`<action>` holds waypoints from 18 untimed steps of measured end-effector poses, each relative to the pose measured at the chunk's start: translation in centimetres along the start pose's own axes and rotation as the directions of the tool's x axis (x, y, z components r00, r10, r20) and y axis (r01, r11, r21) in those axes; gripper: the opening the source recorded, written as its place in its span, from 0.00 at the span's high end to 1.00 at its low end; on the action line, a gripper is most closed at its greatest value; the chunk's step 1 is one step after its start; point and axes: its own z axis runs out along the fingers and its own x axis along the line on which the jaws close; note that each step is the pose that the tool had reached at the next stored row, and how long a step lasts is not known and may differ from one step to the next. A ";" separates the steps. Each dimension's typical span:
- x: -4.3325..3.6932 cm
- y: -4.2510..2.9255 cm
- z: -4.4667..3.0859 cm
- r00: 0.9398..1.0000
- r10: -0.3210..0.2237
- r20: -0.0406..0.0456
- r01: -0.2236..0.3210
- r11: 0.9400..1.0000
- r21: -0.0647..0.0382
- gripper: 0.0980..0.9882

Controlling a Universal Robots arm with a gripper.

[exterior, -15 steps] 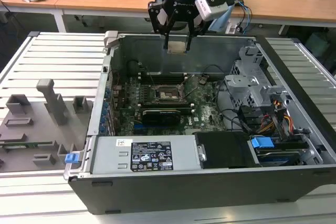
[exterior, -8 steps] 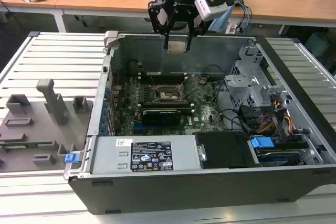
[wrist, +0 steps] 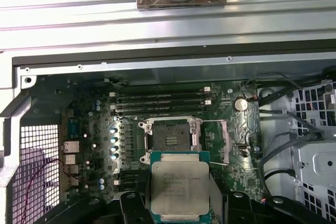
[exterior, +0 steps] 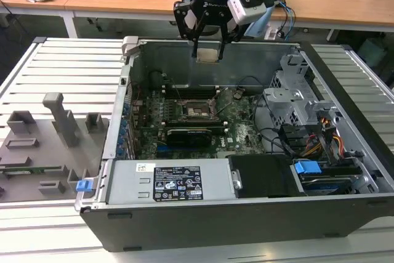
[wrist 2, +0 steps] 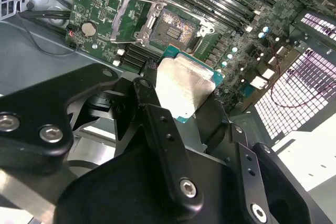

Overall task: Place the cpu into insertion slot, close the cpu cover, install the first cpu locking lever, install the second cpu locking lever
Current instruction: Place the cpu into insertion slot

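My gripper (exterior: pixel 208 52) hangs above the open computer case, shut on the cpu (exterior: pixel 208 54), a flat square chip with a pale metal face. In both wrist views the cpu (wrist 2: pixel 184 90) (wrist: pixel 180 182) sits level between the black fingers (wrist 2: pixel 152 103), above the green board and clear of it. The insertion slot (exterior: pixel 198 111) (wrist 2: pixel 176 23) (wrist: pixel 170 140) lies bare below, slightly off to one side of the chip. Beside the slot, the cpu cover (wrist 2: pixel 119 22) (wrist: pixel 224 141), a thin metal frame, stands swung open.
The case walls (exterior: pixel 184 66) surround the board. Long memory slots (wrist: pixel 160 103) and a black card (exterior: pixel 191 133) flank the socket. A drive cage (exterior: pixel 295 97) with cables is at the exterior view's right, a power supply (exterior: pixel 166 183) in front, a grey fixture tray (exterior: pixel 49 133) at its left.
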 end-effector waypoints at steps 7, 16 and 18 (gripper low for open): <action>0.00 0.00 0.00 1.000 0.014 0.001 -0.014 1.000 0.000 0.51; 0.00 0.00 0.00 1.000 0.029 0.003 -0.029 1.000 -0.001 0.51; 0.00 0.00 0.00 0.999 0.033 0.003 -0.033 0.999 -0.001 0.51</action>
